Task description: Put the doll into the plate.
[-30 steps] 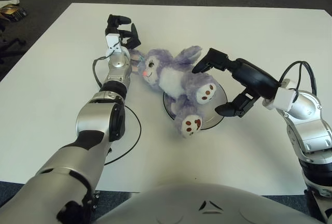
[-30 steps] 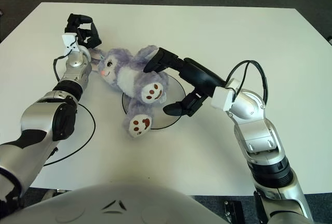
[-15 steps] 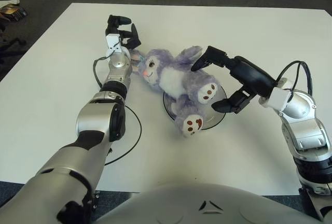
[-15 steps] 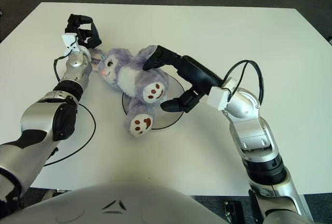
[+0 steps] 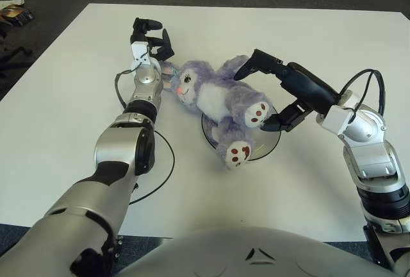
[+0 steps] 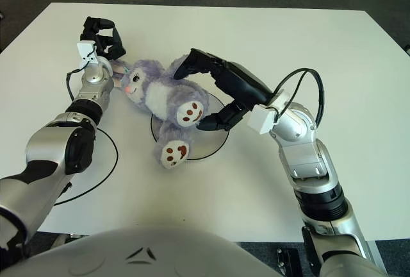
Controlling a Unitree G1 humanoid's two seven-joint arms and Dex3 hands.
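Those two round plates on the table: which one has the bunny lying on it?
The plate in the middle, near the right hand. The purple doll lies across it, feet over its rim. The other plate, nearer the robot's left arm, has nothing on it.

Doll [image 5: 221, 100]: fluffy purple plush cloth. Table [image 5: 77, 97]: smooth matt white. Fingers [image 5: 259, 65]: matt black plastic.

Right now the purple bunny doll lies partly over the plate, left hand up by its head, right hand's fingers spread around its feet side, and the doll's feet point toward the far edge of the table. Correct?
Not quite. The doll has its feet toward the robot, near edge; its head points far-left. The left eye view shows it. Rest holds: it lies partly over the plate, left hand by its head, right hand spread around its feet side.
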